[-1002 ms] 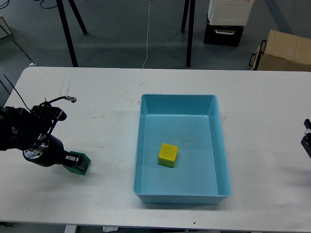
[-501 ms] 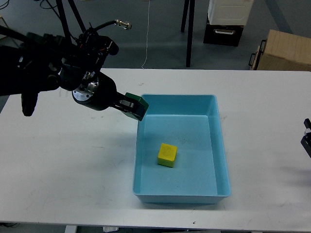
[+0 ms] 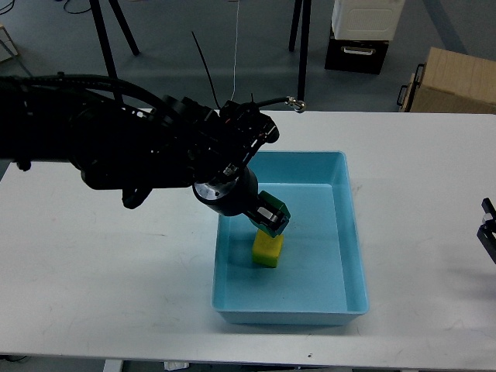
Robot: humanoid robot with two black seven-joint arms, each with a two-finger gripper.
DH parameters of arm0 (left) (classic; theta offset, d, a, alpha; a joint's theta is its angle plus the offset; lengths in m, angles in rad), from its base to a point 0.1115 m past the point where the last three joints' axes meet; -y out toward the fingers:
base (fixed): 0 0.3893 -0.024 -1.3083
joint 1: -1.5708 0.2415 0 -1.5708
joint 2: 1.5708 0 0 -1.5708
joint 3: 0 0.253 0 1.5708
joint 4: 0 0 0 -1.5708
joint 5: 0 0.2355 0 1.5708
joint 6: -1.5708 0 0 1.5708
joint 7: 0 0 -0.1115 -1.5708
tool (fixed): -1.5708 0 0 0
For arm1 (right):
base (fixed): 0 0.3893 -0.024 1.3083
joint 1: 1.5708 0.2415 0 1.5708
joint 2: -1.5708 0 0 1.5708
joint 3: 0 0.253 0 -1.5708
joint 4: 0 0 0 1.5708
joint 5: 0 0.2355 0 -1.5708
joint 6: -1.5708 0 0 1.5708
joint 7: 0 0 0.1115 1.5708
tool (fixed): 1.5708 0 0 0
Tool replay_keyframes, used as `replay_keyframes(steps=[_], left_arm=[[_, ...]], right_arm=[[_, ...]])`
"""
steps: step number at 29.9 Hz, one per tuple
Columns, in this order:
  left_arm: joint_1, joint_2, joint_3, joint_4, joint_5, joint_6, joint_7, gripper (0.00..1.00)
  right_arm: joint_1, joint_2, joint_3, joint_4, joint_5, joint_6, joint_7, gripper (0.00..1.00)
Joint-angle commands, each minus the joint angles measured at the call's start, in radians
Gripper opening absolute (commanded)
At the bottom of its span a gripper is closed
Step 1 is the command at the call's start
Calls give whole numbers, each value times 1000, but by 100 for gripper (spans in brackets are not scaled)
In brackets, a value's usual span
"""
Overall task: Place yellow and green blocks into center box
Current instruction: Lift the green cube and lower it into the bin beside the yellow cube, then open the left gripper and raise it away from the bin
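We're holding the green block (image 3: 274, 211) clamped in our left gripper (image 3: 270, 216) over the blue box (image 3: 350, 232), right above the yellow block (image 3: 268, 249); right gripper (image 3: 488, 231) hanging at the counter's right edge, can't tell its state.

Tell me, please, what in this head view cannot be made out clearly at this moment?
- Right hand: cut off by the right edge of the head view, so whether it is open or shut is unknown.
- Yellow block: its top is partly hidden by the left hand and the green block.
- Whether the green block touches the yellow one: unclear from above.
- Blue box: its upper left corner is hidden by the left arm.
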Motion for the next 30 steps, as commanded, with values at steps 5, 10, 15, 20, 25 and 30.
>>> replay_keyframes(steps=[5,10,15,20,25,30], left_arm=[[22,-27,45,36,0,0,-20,44],[19,-27,47,39,-1,0,-21,70],[8,-27,45,38,-30,0,-70,94],[-9,-25,39,41,-35,0,-97,99],[2,105,-92,64,-88,0,-155,99],[147,258,-350,91,-207,27,-233,99]], right_arm=[[2,0,1,-3,0,0,-1,100],[2,0,1,-12,1,0,-1,100],[1,0,1,-12,0,0,-1,100],[1,0,3,-11,1,0,-1,100],[4,0,4,-11,1,0,-1,100],[21,0,-3,-14,0,0,-1,100]])
